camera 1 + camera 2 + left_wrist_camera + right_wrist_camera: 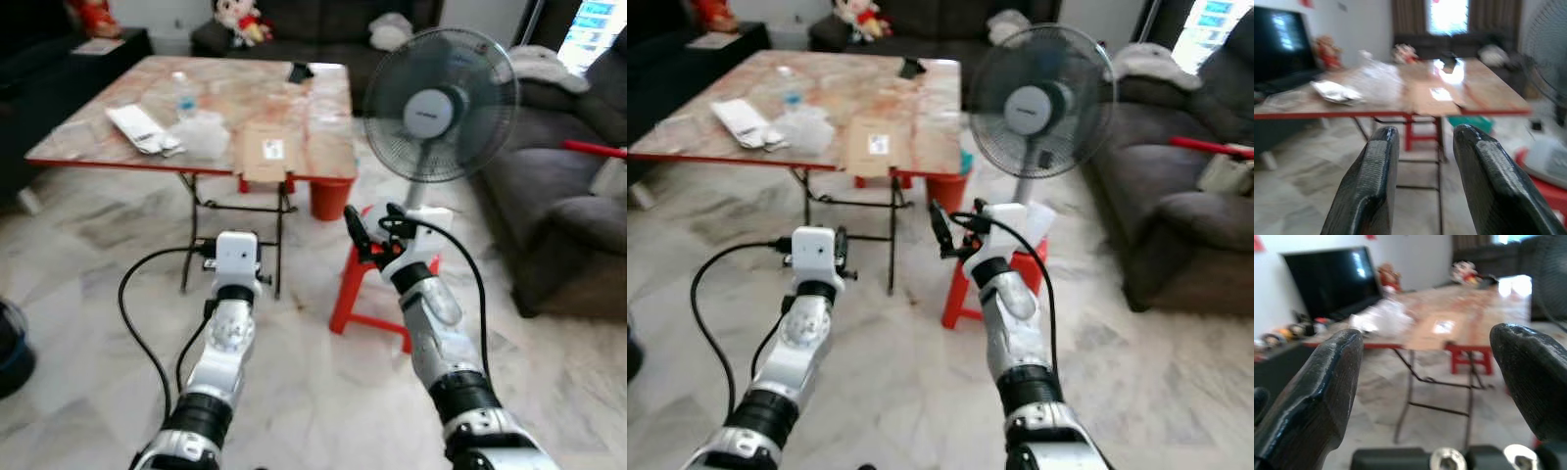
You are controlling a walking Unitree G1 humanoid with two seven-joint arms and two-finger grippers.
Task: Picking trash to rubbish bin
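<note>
On the folding table (88, 155) lie a white packet (140, 127), a crumpled clear plastic bag (202, 134), a clear bottle (182, 95) and a flat cardboard piece (269, 154). A red bucket (330, 199) stands under the table's right end. My left gripper (1425, 134) is raised in front of the table, short of its near edge, open with a narrow gap and nothing in it. My right gripper (1427, 333) hovers in front of the red stool (353, 286), wide open and empty.
A standing fan (439, 93) rises just behind my right gripper. A dark sofa (563, 211) runs along the right. A dark round object (12, 348) sits on the floor at the far left. Marble floor (88, 264) lies open in front of the table.
</note>
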